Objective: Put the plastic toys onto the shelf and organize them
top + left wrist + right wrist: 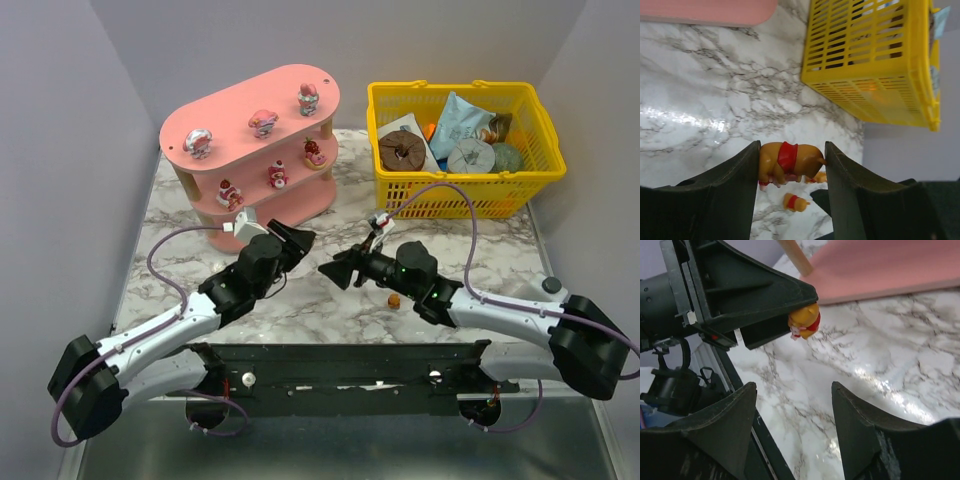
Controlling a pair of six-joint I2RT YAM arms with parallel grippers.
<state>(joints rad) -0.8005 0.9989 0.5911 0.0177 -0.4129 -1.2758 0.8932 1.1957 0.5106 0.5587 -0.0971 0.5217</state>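
Left pincer (792, 147) closed partway on one orange-brown bear toy (787, 161), held clear of the marble table (330, 310).
The bear's long axis runs jaw to jaw. The pink shelf (250, 105) is just beyond, upper left of the top view, nearer the left arm. It holds six pink-and-white toys, three on each of two tiers. At least two orange toys lie loose lower right by the right pincer (794, 390), which is open and empty.

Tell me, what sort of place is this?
Probably a robotics test bench: plain grey walls box in a marble-patterned table, two robot arms are bolted to its near edge, and the pink shelf, toy figurines and yellow basket look like practice props.
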